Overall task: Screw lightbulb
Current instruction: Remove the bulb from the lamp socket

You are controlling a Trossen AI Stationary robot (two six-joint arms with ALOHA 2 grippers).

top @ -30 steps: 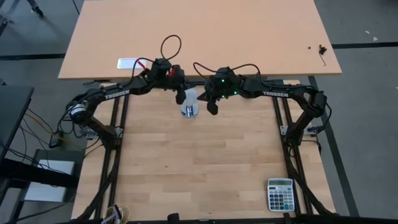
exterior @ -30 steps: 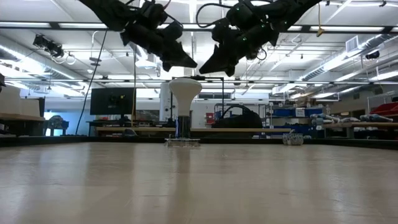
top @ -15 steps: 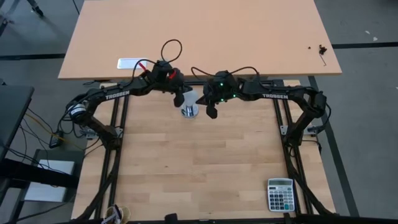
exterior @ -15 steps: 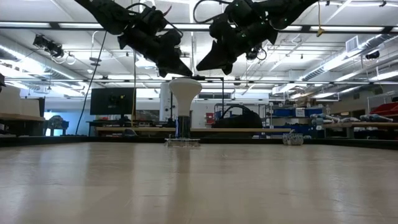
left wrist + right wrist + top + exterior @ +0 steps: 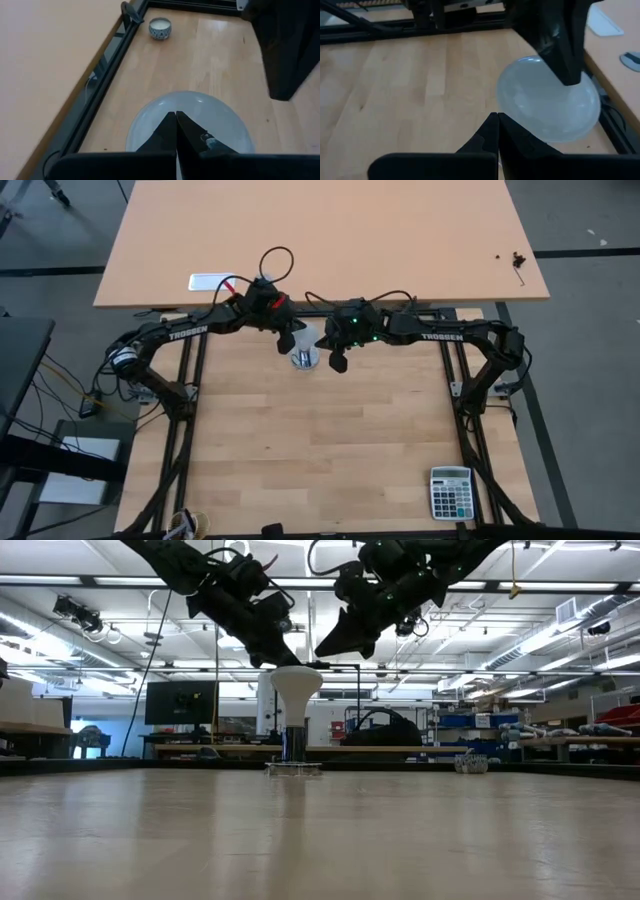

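The white lightbulb (image 5: 296,683) stands upright, neck down, in a socket (image 5: 293,768) at the far middle of the table; it shows in the high view as lightbulb (image 5: 307,340). My left gripper (image 5: 277,661) is shut, slanting down from the left, its tips at the left top of the rounded head (image 5: 210,122). My right gripper (image 5: 322,650) is shut too and hangs just above and to the right of the head, apart from it. In the right wrist view the lightbulb (image 5: 540,110) lies ahead of my right gripper (image 5: 496,118). My left gripper has its shut fingertips (image 5: 570,77) at the top of the lightbulb's rounded head (image 5: 555,95), coming slanting down from the table's left. Whether they touch the head I cannot tell.
A calculator (image 5: 451,492) lies at the near right corner. A small round cream puck (image 5: 160,28) sits by the black frame rail (image 5: 107,82). A second, larger tabletop (image 5: 320,240) adjoins the far edge. The near half of the table is bare wood (image 5: 320,450).
My left gripper has sunk and tipped further down, bringing its shut tips to the bulb's head. My right gripper has swung toward the table's left, closer to the bulb, staying at its height. The bulb has stayed upright in place.
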